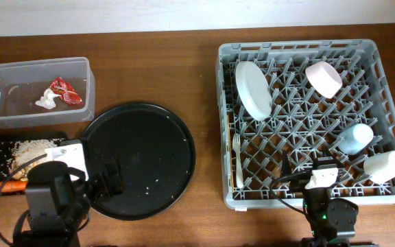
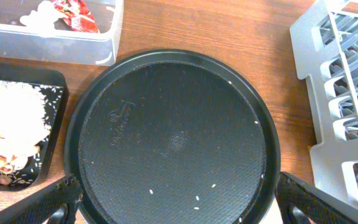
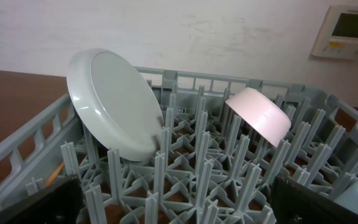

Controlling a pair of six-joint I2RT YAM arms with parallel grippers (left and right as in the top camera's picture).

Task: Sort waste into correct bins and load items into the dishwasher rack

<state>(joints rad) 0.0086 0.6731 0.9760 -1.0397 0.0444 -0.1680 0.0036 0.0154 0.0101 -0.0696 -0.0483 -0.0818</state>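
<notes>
The grey plastic lattice dishwasher rack (image 1: 297,45) looks matt, the round black tray (image 2: 173,137) finely textured, the brown wooden bench (image 1: 156,68) smooth, and the clear plastic rectangular tub (image 1: 40,120) glossy.

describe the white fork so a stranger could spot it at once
Find the large square grey plastic dishwasher rack at the right of the wooden table. By its left wall, nearer the robot than the white shallow bowl, lies the white plastic fork, tines pointing away. It is the only long, thin white item in it.

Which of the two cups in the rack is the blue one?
The light blue cup sits nearer the middle of the rack. The cream-white cup lies in the rack's corner.
</notes>
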